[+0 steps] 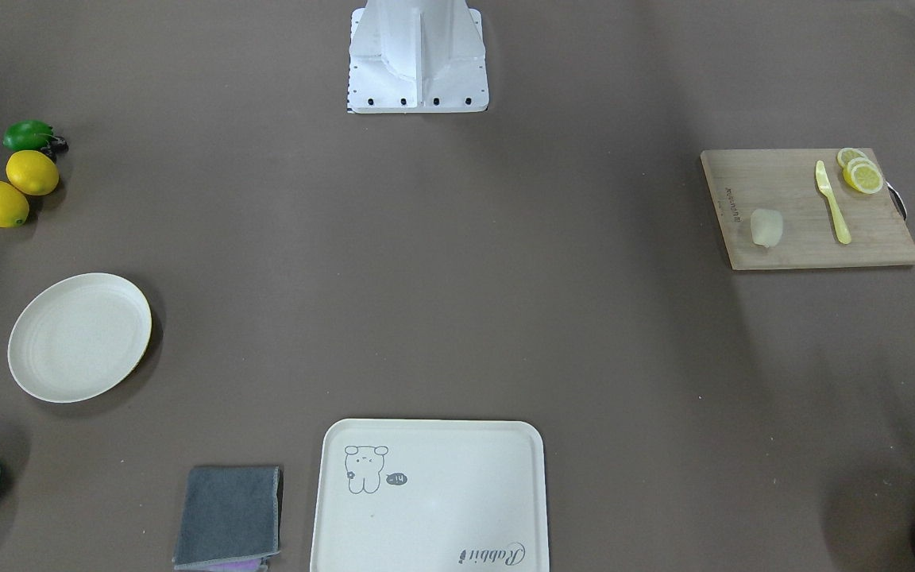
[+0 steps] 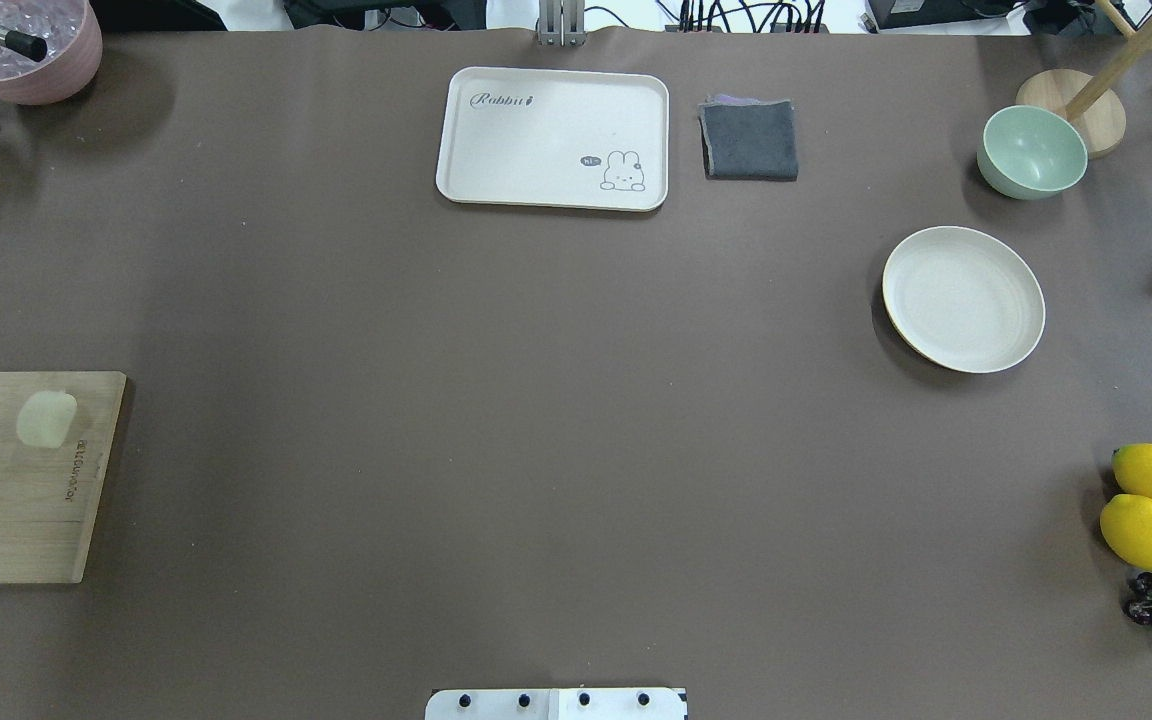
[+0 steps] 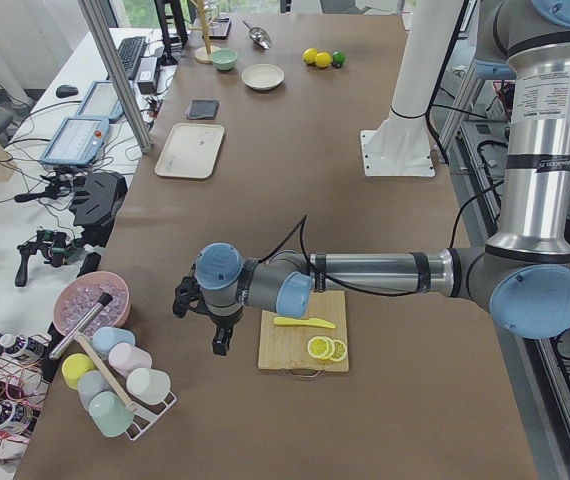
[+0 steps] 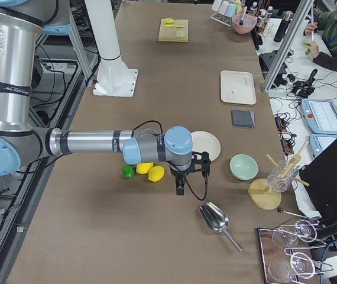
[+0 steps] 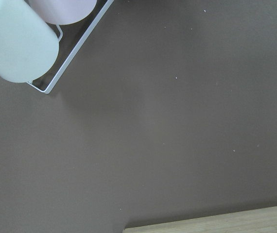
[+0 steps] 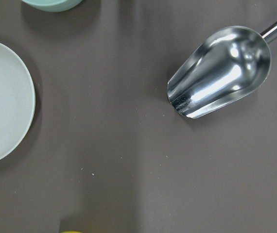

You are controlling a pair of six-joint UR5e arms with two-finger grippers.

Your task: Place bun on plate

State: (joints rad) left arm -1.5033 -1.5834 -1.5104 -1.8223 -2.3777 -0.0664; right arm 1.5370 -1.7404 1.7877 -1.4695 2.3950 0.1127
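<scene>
Left fingers [image 3: 219, 338] hang beside board [image 1: 791, 199]; bun [image 1: 766, 227] near edge.

One bun [image 1: 766, 227], one plate [image 1: 79, 337], two lemons [image 1: 32, 172]

Desk [image 1: 457, 302]: smooth matt brown covering, fine pale specks in wrist views.
Cutting board [image 1: 811, 238]: bare wood, visible grain, matt.
Bun [image 1: 766, 227] on cutting board: pale, waxy, slight sheen.
Knife [image 1: 832, 202] on cutting board: yellow, looks like plastic, smooth.
Plate [image 1: 79, 336]: cream, smooth, matt, looks like plastic.
Tray [image 1: 442, 508]: same cream matt finish, printed drawing.
Cloth [image 1: 229, 515]: grey fabric, soft nap.
Scoop [image 6: 219, 72]: polished metal, mirror-bright.
Lemons [image 1: 32, 172]: glossy yellow skin.
</scene>
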